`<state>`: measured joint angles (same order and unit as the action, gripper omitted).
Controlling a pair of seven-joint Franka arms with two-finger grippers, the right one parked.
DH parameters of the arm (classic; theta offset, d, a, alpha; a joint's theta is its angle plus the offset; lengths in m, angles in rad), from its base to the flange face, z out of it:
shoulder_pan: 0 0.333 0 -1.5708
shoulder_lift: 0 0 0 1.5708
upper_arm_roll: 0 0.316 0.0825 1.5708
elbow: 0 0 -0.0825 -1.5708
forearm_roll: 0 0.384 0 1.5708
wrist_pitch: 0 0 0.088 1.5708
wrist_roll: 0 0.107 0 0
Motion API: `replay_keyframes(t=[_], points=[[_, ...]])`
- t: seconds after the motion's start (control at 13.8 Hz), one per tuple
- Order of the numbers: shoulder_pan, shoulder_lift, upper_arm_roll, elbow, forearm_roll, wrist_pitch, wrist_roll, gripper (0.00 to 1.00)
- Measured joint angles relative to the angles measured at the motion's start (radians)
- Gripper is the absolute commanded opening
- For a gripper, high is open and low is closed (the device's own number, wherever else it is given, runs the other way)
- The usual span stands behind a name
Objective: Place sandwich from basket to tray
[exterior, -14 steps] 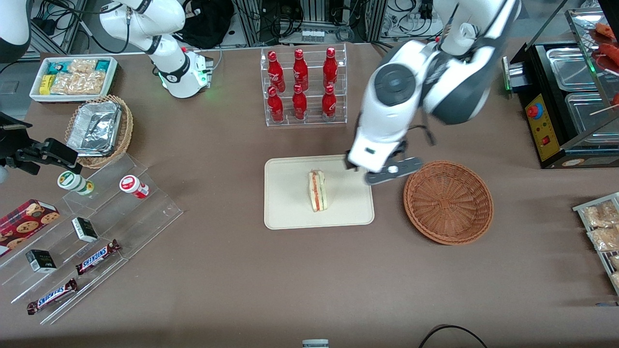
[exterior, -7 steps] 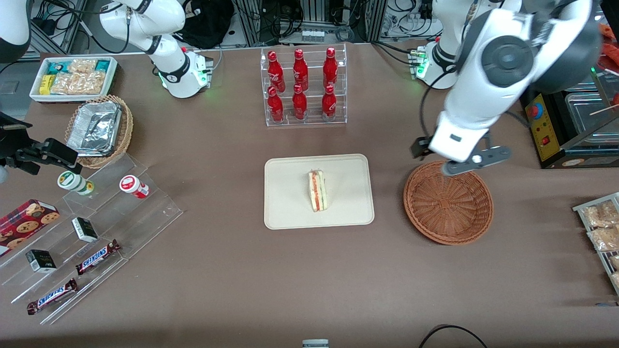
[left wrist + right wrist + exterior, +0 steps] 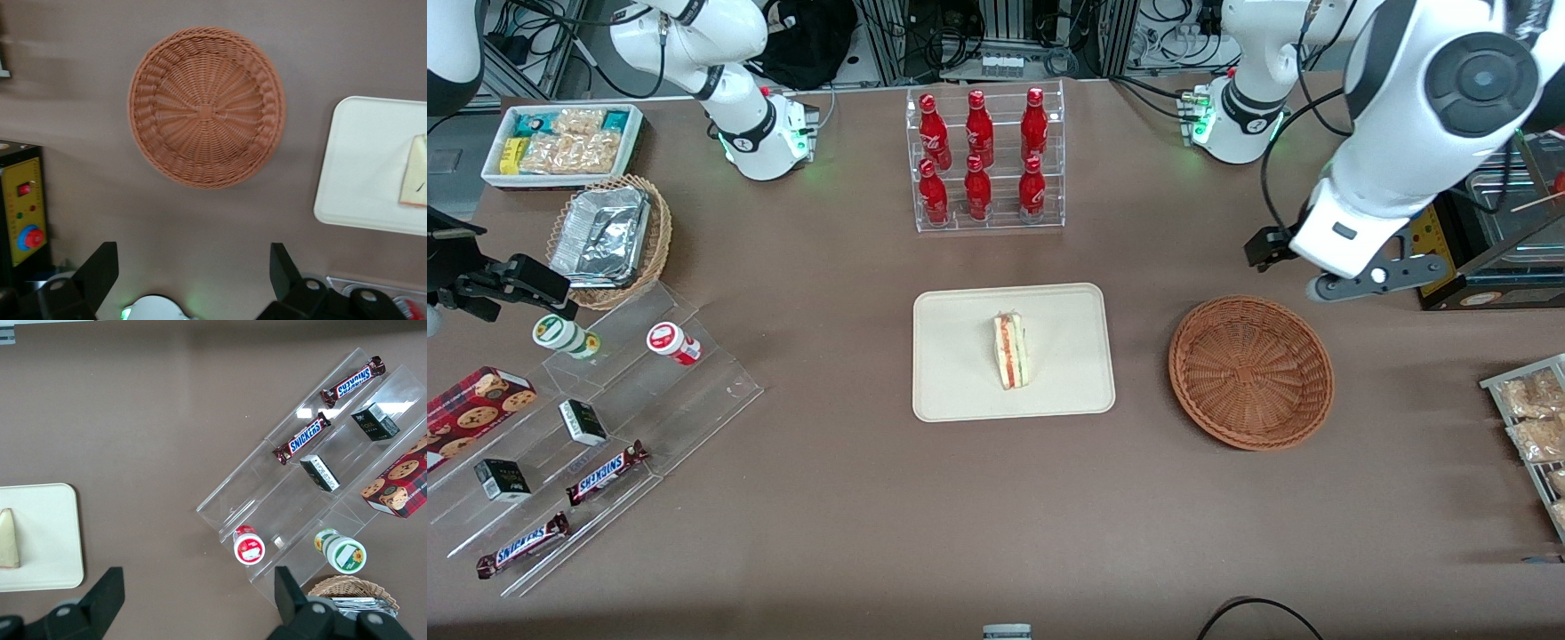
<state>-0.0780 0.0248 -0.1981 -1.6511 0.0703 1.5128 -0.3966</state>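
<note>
On the tray the sandwich; only wrist view: gripper spread wide above empty basket

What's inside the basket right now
Nothing: the basket shows only its bare woven bottom in the front and left wrist views. The sandwich lies on the tray. The open gripper hangs above the table beside the basket, farther from the front camera.

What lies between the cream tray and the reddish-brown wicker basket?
Only bare brown tabletop between cream rectangular tray and round reddish-brown wicker basket, per the front view.
</note>
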Motion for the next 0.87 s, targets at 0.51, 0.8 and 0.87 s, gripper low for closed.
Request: replay_keyframes(t=[0.51, 0.8, 0.87], points=[[0.109, -0.015, 0.017, 0.019, -0.003, -0.009, 0.175, 1.0], [0.108, -0.015, 0.037, 0.044, -0.003, -0.023, 0.222, 1.0], [0.109, -0.016, 0.048, 0.048, -0.008, -0.023, 0.25, 1.0]])
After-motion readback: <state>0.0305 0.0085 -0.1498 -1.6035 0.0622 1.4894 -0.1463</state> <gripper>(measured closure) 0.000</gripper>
